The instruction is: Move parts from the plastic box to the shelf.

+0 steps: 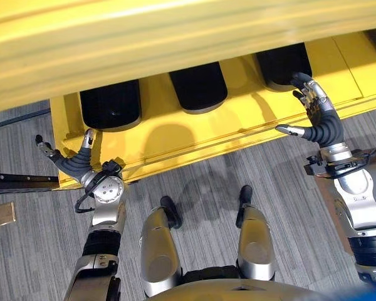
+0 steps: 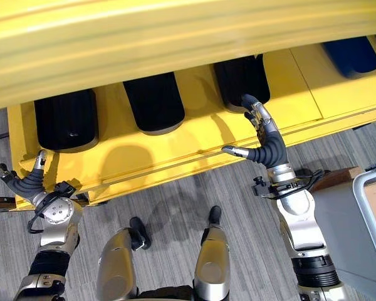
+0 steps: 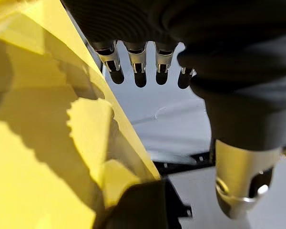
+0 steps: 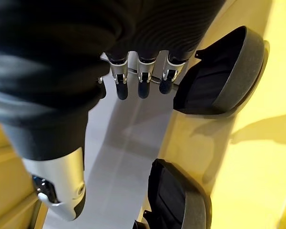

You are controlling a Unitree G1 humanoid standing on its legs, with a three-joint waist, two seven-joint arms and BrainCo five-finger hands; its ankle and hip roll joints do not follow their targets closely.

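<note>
**Inspector:** State of the shelf (image 1: 250, 119)?

**Assistant:** Yellow, lower deck in view under an overhanging upper level. Three black parts lie on it in a row: one at ten o'clock (image 1: 110, 105), one at twelve (image 1: 198, 86), one at one o'clock (image 1: 283, 65). A further blue part (image 2: 352, 55) sits well apart at two o'clock in the right eye view.

**Inspector:** Right hand?

**Assistant:** The right hand (image 1: 313, 105) is at the front end of the one o'clock part, fingers loosely extended and resting at its edge, thumb splayed out to the side. Nothing is pinched. My reading: the part has been set down and the fingers are placed to nudge or steady it (contact itself I judge likely, not certain).

**Inspector:** Left hand?

**Assistant:** The left hand (image 1: 75, 160) is at eight o'clock, by the shelf's front corner, fingers spread and empty. It appears to be moving, near the edge, possibly toward the ten o'clock part.

**Inspector:** The box?

**Assistant:** A grey box (image 2: 363, 216) stands at four o'clock by the right arm. Its contents cannot be made out.

**Inspector:** Spacing?

**Assistant:** Parts lie side by side with gaps between, ends toward the front lip, presumably so each can be reached singly.
</note>
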